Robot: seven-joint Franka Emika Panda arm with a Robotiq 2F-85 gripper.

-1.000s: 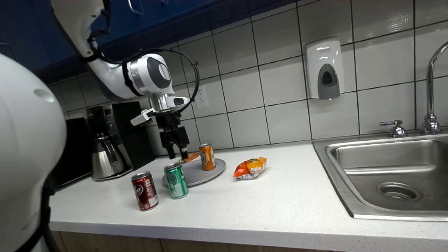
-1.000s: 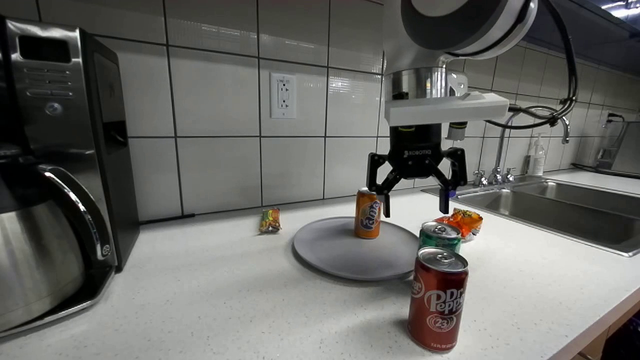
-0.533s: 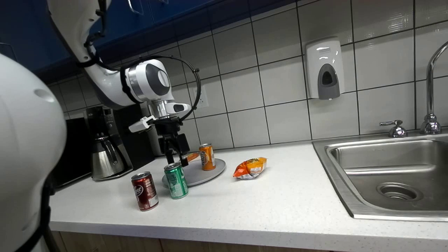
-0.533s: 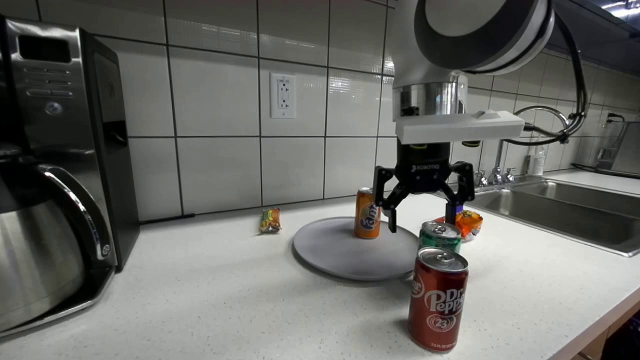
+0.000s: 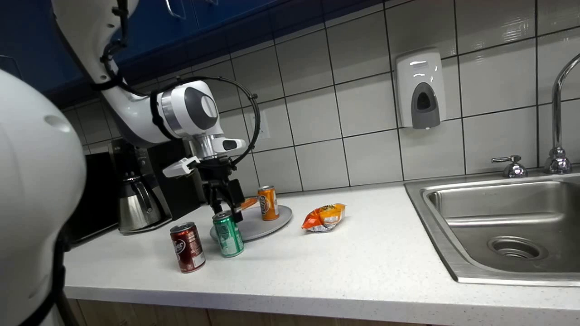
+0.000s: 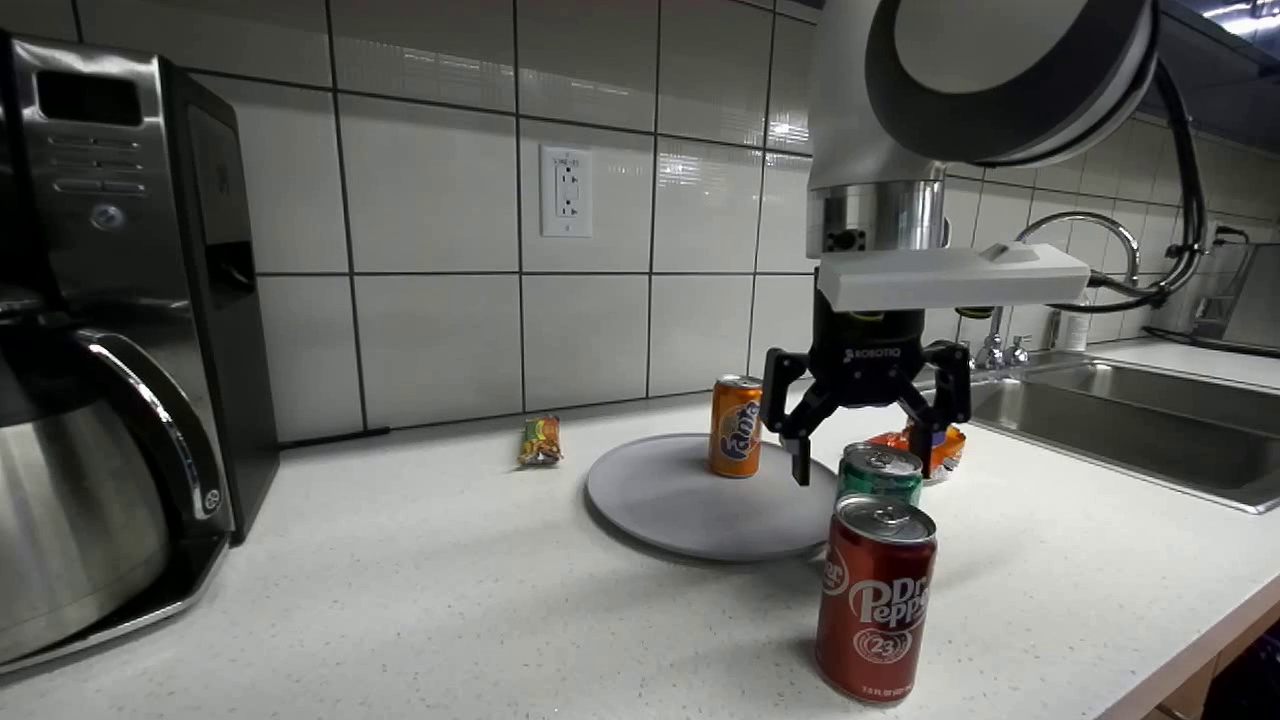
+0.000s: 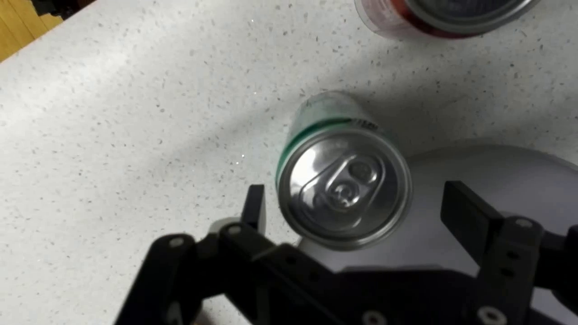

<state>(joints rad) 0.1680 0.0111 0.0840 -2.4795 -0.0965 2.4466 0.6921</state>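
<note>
My gripper (image 6: pixel 863 475) is open, its jaws wide apart, low over the green can (image 5: pixel 229 237). The wrist view has the can's silver lid (image 7: pixel 345 189) between the two fingers, touching neither; more gap shows on the right. This can stands upright on the counter beside the grey plate (image 6: pixel 660 500). Close by, a dark red Dr Pepper can (image 6: pixel 875 610) is upright and partly hides the green one in an exterior view. On the plate stands an orange Fanta can (image 6: pixel 735 430).
An orange snack bag (image 5: pixel 324 217) lies on the counter right of the plate. Against the wall side is a small packet (image 6: pixel 540 441). A coffee maker (image 6: pixel 120 250) and a steel sink (image 5: pixel 507 217) flank the area. The tiled wall (image 5: pixel 362 154) rises behind.
My gripper has come down toward the green can, with its fingertips now about level with the can's top. It has stayed open. Cans, plate and bags have not moved.
</note>
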